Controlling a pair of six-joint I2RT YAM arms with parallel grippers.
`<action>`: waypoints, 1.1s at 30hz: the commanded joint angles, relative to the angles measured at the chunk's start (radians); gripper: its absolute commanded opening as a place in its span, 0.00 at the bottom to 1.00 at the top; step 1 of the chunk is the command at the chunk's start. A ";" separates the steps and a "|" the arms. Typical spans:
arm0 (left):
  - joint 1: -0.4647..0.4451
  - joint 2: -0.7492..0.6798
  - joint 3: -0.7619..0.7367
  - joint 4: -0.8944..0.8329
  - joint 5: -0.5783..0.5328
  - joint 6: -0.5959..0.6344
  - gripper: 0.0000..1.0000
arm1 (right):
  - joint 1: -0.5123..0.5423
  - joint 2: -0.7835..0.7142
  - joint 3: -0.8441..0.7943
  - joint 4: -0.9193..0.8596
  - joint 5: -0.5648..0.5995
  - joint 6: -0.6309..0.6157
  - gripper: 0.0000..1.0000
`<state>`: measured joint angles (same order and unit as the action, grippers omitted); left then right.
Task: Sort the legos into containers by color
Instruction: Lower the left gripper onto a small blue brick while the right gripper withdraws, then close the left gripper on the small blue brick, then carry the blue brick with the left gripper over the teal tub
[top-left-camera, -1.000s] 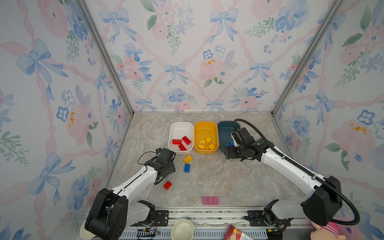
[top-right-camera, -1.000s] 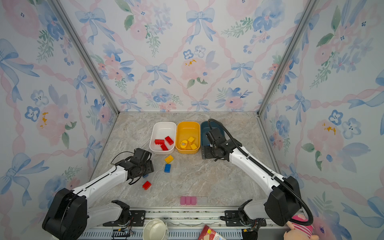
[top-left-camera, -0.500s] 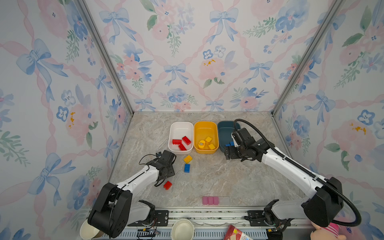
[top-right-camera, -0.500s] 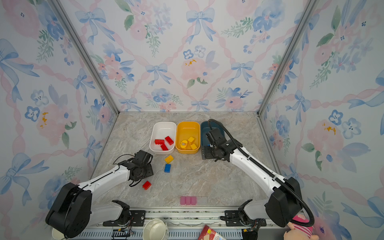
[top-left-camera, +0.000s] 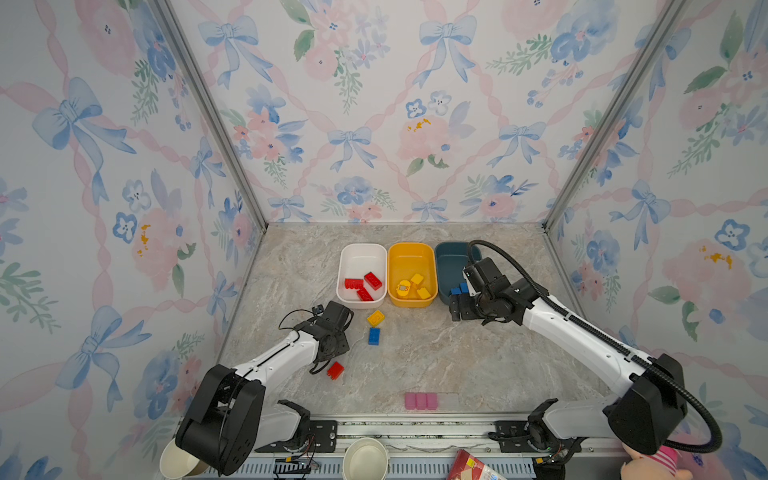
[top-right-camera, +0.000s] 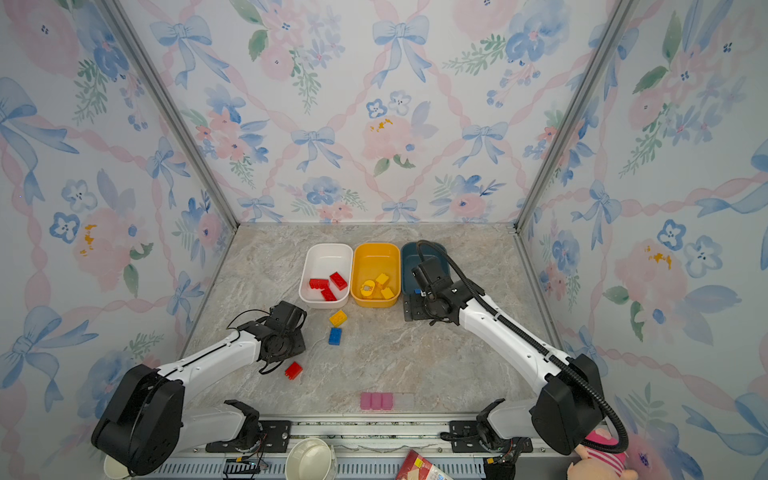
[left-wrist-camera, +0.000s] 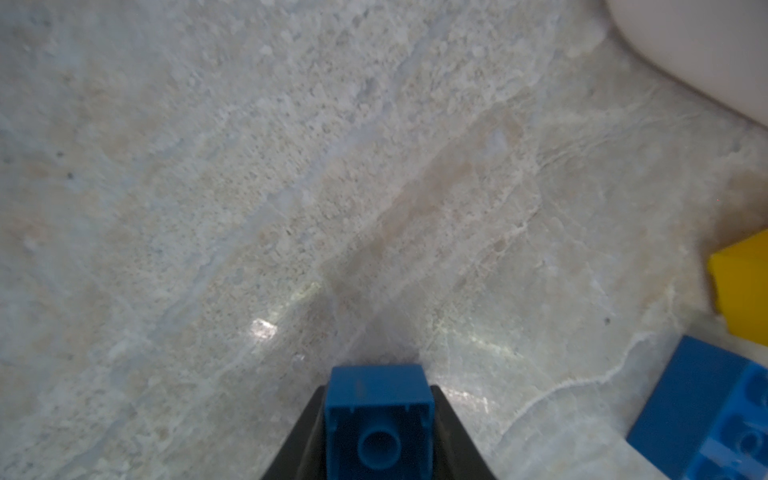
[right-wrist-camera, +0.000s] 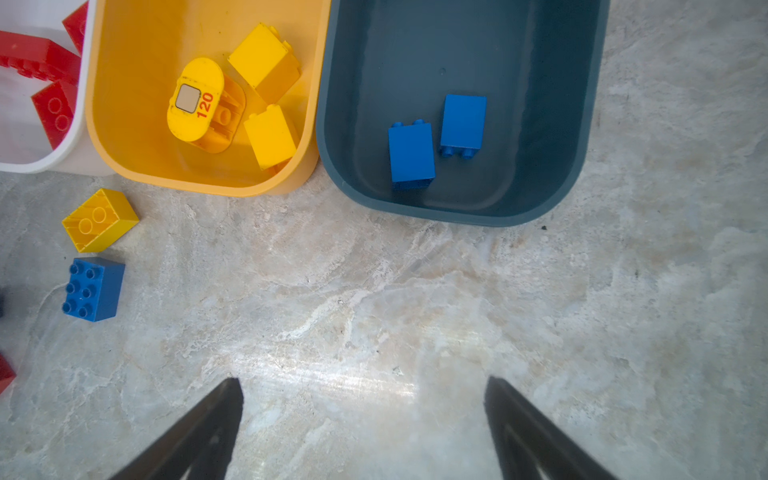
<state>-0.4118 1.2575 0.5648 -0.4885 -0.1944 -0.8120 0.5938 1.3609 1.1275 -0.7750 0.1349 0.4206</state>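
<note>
The left gripper clamps a small blue brick, near-left of the white tub; the right gripper gapes wide, empty, just near of the teal tub holding two blue bricks; a yellow brick, a longer blue brick and a red brick lie loose.

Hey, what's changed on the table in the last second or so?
The left gripper has closed on a small blue brick, which the left wrist view shows between its jaws. The right gripper stays open in front of the teal tub. The yellow brick, six-stud blue brick and red brick lying on the table have not moved.
</note>
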 joint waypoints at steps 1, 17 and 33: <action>-0.022 -0.019 0.013 -0.020 0.002 0.010 0.33 | 0.014 -0.045 -0.030 -0.018 -0.008 0.027 0.95; -0.289 0.091 0.308 -0.014 -0.063 -0.011 0.25 | -0.035 -0.239 -0.264 0.016 -0.066 0.145 0.97; -0.462 0.550 0.861 0.055 -0.042 0.104 0.23 | -0.075 -0.333 -0.362 0.029 -0.092 0.185 0.97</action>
<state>-0.8658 1.7596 1.3659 -0.4469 -0.2455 -0.7574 0.5308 1.0534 0.7807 -0.7483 0.0517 0.5880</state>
